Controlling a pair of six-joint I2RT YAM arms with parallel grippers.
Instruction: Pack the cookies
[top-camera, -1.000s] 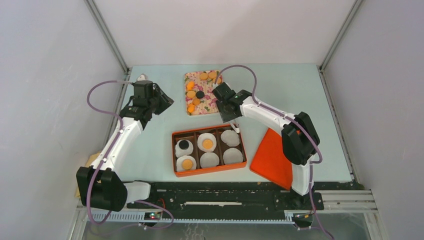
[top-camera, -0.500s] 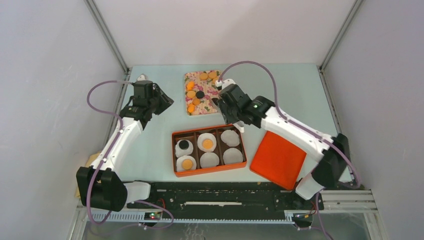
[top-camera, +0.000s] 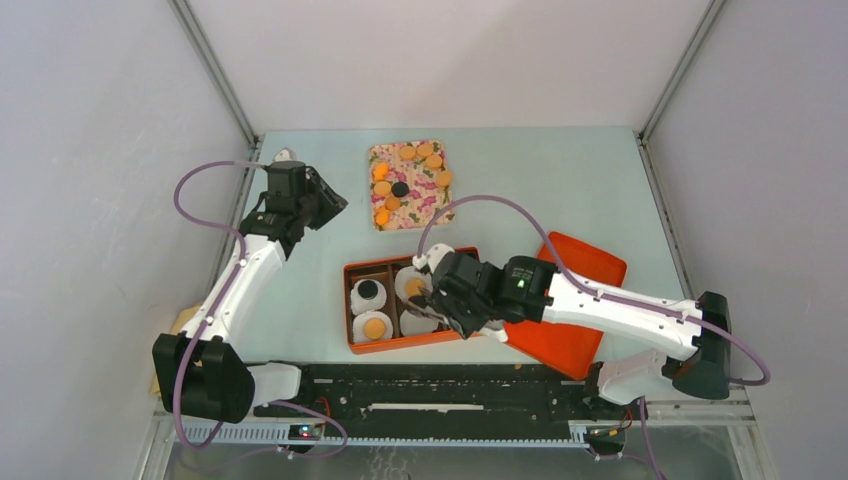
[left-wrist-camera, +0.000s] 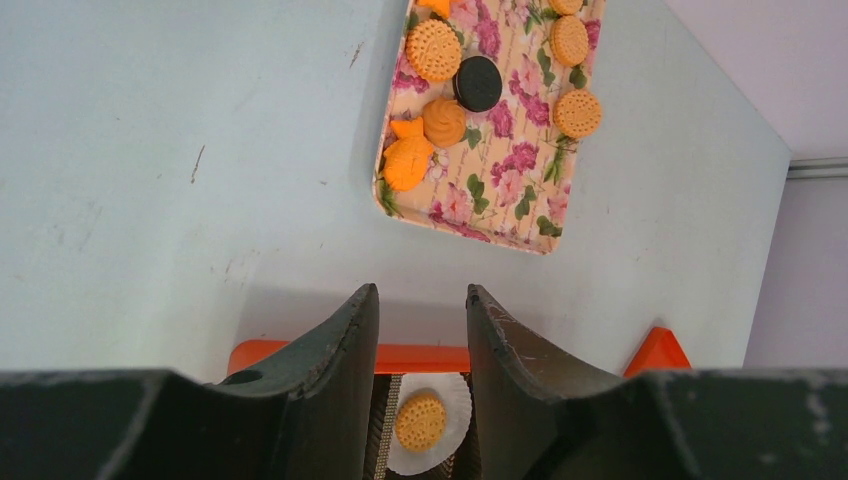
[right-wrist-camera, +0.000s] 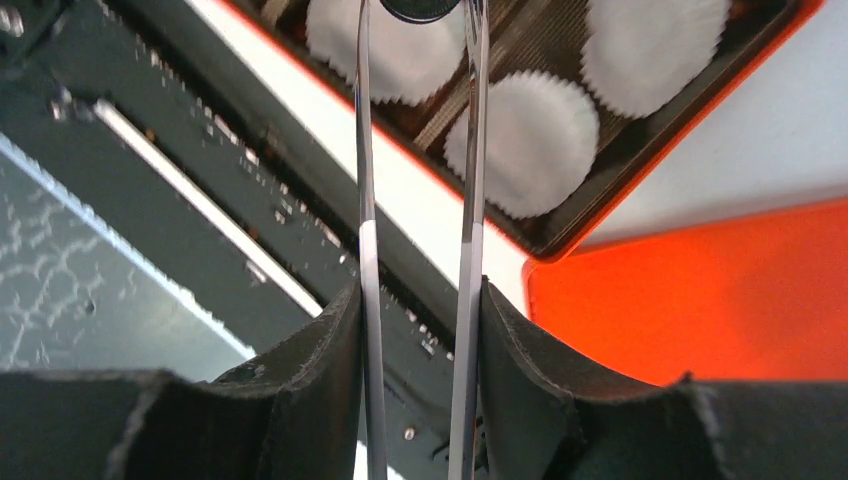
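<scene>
My right gripper (top-camera: 440, 297) is shut on thin metal tongs (right-wrist-camera: 468, 200). The tong tips pinch a black cookie (right-wrist-camera: 420, 8) over the white paper cups (right-wrist-camera: 522, 140) of the orange box (top-camera: 415, 343). In the box, one cup holds a black cookie (top-camera: 368, 290) and two hold orange cookies (top-camera: 375, 327). More cookies, several orange and one black (top-camera: 400, 188), lie on the floral tray (top-camera: 425, 215). My left gripper (top-camera: 325, 205) hovers open and empty left of the tray. Its wrist view looks down between the jaws at the orange cookie (left-wrist-camera: 421, 420).
The orange box lid (top-camera: 585, 265) lies right of the box, partly under my right arm. The black frame rail (top-camera: 450, 385) runs along the near table edge. Grey walls close in both sides.
My right arm has swung from the floral tray back toward me and now holds the tongs and black cookie over the box. My left arm has stayed still.
</scene>
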